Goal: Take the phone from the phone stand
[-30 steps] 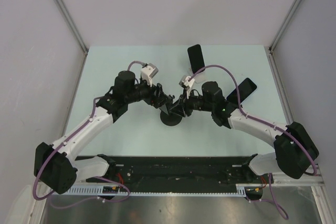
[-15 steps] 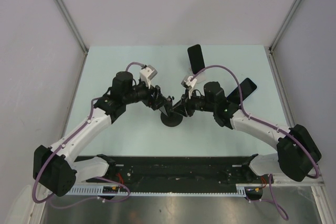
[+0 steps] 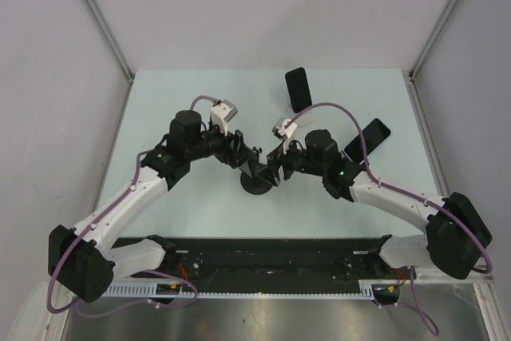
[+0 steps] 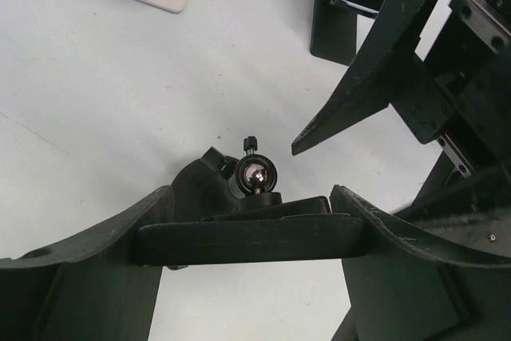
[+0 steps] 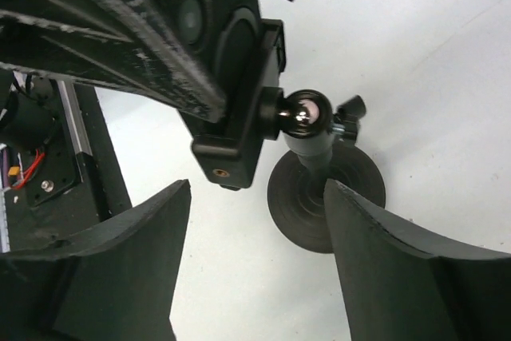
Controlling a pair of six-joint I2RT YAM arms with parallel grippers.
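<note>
Left gripper [image 4: 251, 233] is clamped across the empty holder of the phone stand [image 5: 299, 213] at table centre. Right gripper [image 5: 257, 189] is spread wide, fingers either side of the stand's stem and base, touching neither. Versus a second ago, both wrists have edged slightly toward the near edge, and the stand base has nudged left with them.

One round-based matte black phone stand [image 3: 259, 184] had a mirror-chrome ball joint [image 5: 303, 113]; black slab phone [image 4: 247, 237]; pale mint tabletop [image 3: 200, 93], unpatterned; purple cable [image 3: 327, 104], centre right.
</note>
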